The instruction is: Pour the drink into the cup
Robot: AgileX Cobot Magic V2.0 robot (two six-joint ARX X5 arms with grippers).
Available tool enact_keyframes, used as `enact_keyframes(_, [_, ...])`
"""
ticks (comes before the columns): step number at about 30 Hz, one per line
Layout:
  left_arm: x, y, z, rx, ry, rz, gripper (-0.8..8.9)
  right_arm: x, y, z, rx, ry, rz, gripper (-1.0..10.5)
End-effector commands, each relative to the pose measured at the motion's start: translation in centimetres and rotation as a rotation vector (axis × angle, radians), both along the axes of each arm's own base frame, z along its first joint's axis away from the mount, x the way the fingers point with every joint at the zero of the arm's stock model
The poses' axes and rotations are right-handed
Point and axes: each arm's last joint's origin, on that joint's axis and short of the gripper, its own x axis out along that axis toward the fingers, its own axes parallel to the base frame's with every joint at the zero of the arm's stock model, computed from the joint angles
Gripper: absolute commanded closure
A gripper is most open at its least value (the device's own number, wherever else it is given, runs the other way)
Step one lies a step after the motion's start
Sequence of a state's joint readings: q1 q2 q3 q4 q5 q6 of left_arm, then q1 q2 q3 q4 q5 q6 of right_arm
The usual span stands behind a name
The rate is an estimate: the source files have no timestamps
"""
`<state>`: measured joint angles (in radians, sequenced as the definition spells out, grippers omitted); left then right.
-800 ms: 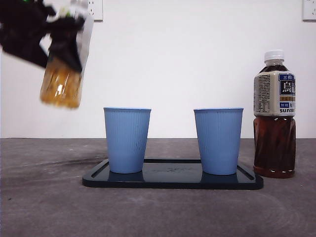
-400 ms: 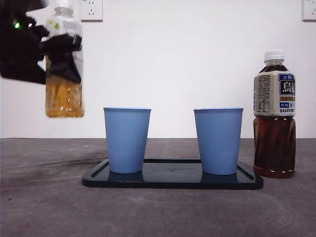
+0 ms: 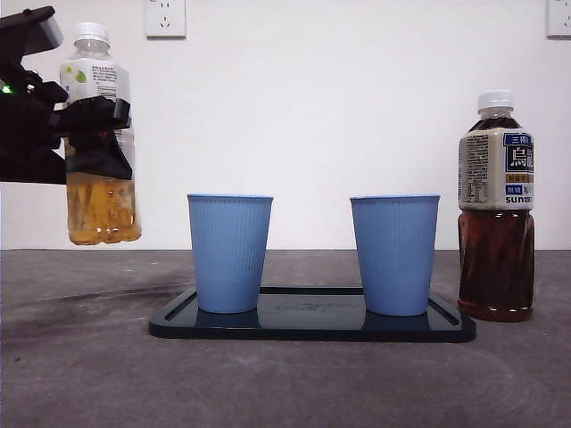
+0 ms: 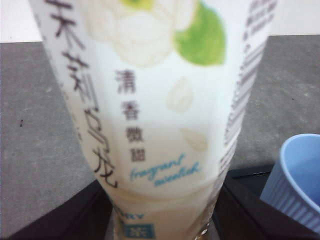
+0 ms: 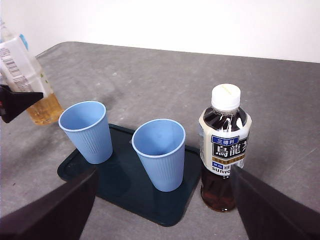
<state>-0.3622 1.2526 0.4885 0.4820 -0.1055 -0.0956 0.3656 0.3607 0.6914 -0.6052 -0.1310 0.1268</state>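
The left pincer [image 3: 89, 134], clamped on the pale tea bottle [image 3: 98, 134], has righted it and lowered it left of the near blue cup [image 3: 229, 252], cap still on, so pouring looks over or abandoned; the right pincer waits, spread wide.

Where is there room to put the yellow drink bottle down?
Bare table lies beside the tray, beneath the tea bottle held up by the left end effector. There is also a strip in front of the tray. It is crowded between the right cup and the dark bottle.
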Motion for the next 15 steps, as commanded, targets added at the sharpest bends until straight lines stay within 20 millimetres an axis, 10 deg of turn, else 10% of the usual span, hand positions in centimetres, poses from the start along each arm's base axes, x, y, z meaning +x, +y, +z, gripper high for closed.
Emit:
enact_keyframes(1, [0.9, -0.4, -0.6, 0.008, -0.012, -0.004, 5.73, -0.2, 0.0, 0.6, -0.002, -0.027, 0.007, 5.3])
enact_keyframes(15, [2.1, -0.9, -3.0, 0.037, 0.022, -0.008, 5.73, -0.2, 0.0, 0.6, -0.002, -0.027, 0.007, 5.3])
